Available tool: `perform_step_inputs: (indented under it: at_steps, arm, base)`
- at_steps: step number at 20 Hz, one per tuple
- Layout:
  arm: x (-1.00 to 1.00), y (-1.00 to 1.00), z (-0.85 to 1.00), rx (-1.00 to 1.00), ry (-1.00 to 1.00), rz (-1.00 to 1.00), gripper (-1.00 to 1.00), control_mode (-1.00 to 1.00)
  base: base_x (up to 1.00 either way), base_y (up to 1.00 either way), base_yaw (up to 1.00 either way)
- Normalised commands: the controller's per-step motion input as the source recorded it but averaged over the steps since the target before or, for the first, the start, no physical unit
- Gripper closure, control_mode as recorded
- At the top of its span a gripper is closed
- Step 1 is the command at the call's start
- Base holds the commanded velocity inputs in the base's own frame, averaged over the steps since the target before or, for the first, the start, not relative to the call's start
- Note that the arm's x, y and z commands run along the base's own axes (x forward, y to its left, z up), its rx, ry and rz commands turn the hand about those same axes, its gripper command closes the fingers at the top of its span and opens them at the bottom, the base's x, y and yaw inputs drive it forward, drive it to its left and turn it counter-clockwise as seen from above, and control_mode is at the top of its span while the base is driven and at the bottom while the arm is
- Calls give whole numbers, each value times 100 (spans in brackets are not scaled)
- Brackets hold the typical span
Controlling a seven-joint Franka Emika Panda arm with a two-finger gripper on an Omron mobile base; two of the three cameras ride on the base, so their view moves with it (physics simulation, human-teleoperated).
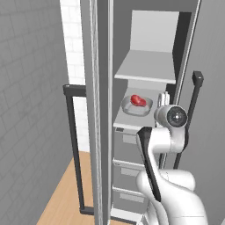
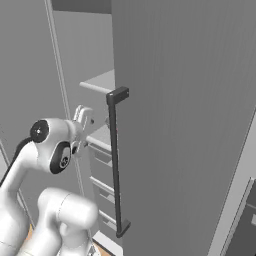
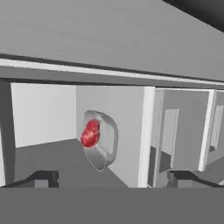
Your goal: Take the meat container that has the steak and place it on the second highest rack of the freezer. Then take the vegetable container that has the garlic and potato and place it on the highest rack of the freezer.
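the freezer (image 1: 145, 110) stands with its doors open; the highest rack (image 1: 147, 66) is bare, and on the shelf below it the meat container (image 1: 137, 106) rests with the steak (image 1: 138, 100) inside; the gripper (image 3: 111, 179) hangs just beside that tray, jaws spread and empty; i judge the first placing done, so draw the hand straight out, clear of tray and door handle (image 1: 190, 121), before going for the vegetables.

wall: grey tiled wall (image 1: 30, 110) to the left of what I see | floor: wood-plank floor (image 1: 66, 195) at the foot of that wall | strip: white tiled strip (image 1: 72, 39) just right of the wall, running upward
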Motion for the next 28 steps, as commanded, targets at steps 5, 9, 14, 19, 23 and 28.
perform_step_inputs:
  at_steps: [5, 9, 14, 19, 23, 28]
  arm:
    - [-100, 6, 12, 1, 33, 0, -100, -100]
    - [-99, 2, -67, 0, 20, 0, -100, -100]
    - [-45, 0, -97, 0, 10, 0, -100, -100]
    - [-7, 0, -46, 0, -1, 0, -100, -100]
    - [-26, 0, -19, 0, -4, 0, -100, -100]
    - [-8, 0, -4, 0, -2, 0, -100, 100]
  base:
    - [0, 0, 0]
    - [0, 0, 0]
    - [0, 0, 0]
    - [0, 0, 0]
    - [0, 0, 0]
    - [-51, -28, -4]
